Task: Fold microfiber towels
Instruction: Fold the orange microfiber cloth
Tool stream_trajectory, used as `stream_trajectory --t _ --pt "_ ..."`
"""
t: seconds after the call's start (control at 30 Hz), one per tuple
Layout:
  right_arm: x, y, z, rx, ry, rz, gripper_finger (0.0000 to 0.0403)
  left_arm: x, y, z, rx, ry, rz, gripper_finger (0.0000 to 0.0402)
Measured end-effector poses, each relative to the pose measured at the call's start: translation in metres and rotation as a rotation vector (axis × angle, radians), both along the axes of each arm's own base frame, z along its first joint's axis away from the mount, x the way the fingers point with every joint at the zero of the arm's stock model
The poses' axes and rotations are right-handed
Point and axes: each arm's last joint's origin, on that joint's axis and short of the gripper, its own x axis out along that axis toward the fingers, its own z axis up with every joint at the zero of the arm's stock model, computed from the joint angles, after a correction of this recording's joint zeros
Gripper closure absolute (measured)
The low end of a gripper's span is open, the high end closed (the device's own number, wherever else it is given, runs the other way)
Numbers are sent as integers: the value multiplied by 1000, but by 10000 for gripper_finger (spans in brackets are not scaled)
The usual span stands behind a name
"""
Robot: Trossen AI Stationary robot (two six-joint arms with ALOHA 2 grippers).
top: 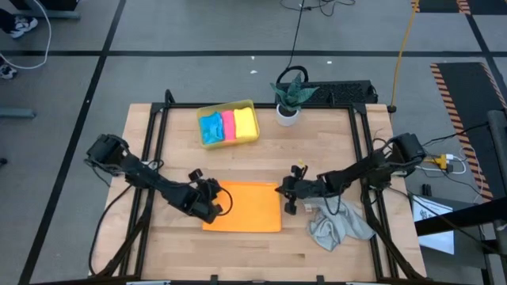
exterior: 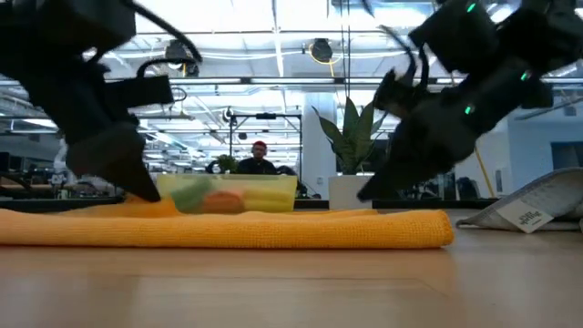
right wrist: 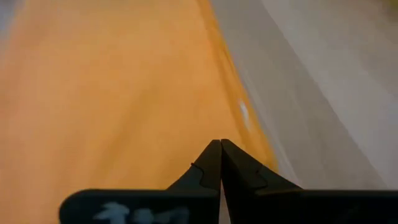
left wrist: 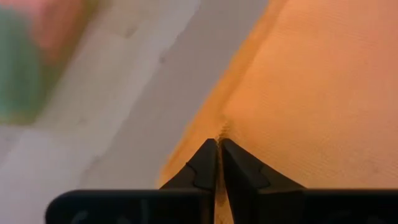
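Observation:
An orange towel (top: 245,207) lies flat on the wooden table, in a rectangle. My left gripper (left wrist: 218,142) is shut at its left edge (top: 211,204). My right gripper (right wrist: 220,142) is shut, its tips over the towel's right edge (top: 282,198). A light grey towel (top: 337,226) lies crumpled by the near right. Blue, pink and yellow towels lie folded in a yellow tray (top: 228,124) at the far side. In the low view the orange towel (exterior: 228,228) is a thick flat band under both grippers. My left gripper pinches the orange towel's left edge (left wrist: 222,129) between its two fingertips, where a small ruck of cloth rises; one layer or several, I cannot tell. The fingers slant down from the table's left. The towel lies flat on the table. My right gripper slants down from the table's right toward the towel's right edge (right wrist: 239,112); I cannot tell whether it touches or holds the cloth.
A potted plant (top: 289,99) in a white pot stands at the far edge, right of the tray. Black frame rails (top: 150,150) run along both sides of the table. Bare wood shows along the near edge (top: 253,249). A person sits in the room behind (exterior: 259,159).

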Motion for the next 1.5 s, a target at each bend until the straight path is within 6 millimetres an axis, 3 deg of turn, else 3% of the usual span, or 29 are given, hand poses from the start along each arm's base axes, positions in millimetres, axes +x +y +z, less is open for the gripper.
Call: stream_trajectory --t 0.1,0.3,0.53,0.83,0.97,1.27,1.37,1.5 --pt "-1 -9 -14 -2 64 -42 403 -11 6 -9 2 35 38 381" --pt "-1 -16 -20 -9 73 -66 403 -20 11 -18 -20 24 123 397" --pt "-5 -16 -8 -43 60 -28 403 -18 9 -8 -50 -5 158 378" --pt "-4 -8 5 -36 -11 9 403 -11 8 2 -44 -38 134 396" --pt "-5 0 5 -8 -5 70 403 -9 17 3 -46 -47 200 357" --pt "-3 14 11 21 -84 158 403 -14 37 6 -98 46 293 200" --pt "-2 15 13 26 -112 159 403 -15 38 9 -114 21 330 175" --pt "1 16 9 27 -126 162 403 -15 31 14 -133 -15 285 175"
